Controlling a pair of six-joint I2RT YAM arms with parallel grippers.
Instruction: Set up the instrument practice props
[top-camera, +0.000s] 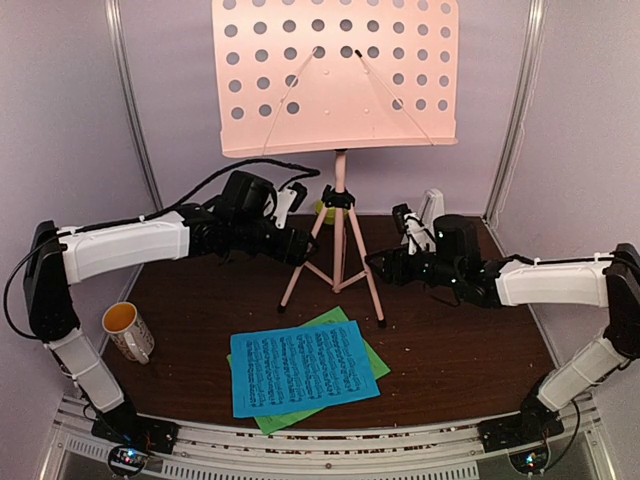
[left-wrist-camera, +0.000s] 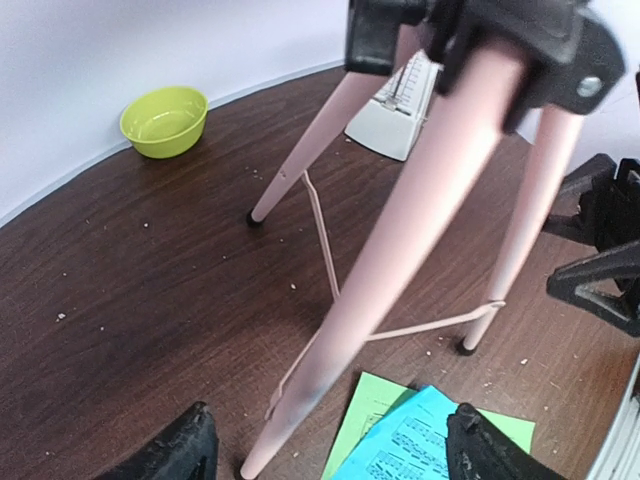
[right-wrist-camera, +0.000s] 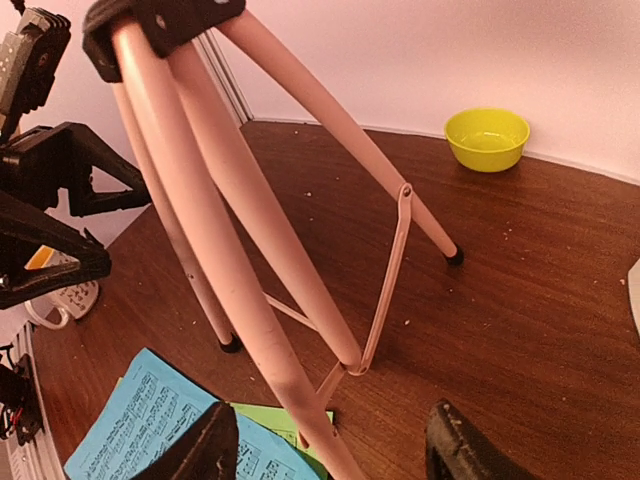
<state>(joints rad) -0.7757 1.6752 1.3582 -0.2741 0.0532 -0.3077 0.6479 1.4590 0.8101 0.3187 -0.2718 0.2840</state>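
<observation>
**Claws.** My left claw stands open, its fingers wide apart with one leg of the pink perforated music stand passing between them untouched. My right claw is likewise open around another leg and grips nothing.

**Task items.** In the overhead view the stand is upright at mid-table on its tripod legs. My left claw is just beside it at 9 o'clock and my right claw at 3 o'clock. The blue music sheet lies flat on the green music sheet at 6 o'clock from the tripod, towards my bases.

**Governing relation.** I judge the sheets to be next. The blue sheet's long axis runs roughly 9 to 3 o'clock, slightly tilted. It sits a little left of centre, so my left claw appears marginally nearer.

**Obscured.**
- The green sheet is mostly covered.
- The small white pyramid metronome, at 1 o'clock from the tripod, is partly hidden behind my right wrist. I cannot make out its clear cover.
- The top of the stand's desk is cut off.

**Other items.** A small lime-green bowl and a white orange-lined mug are also present.
</observation>
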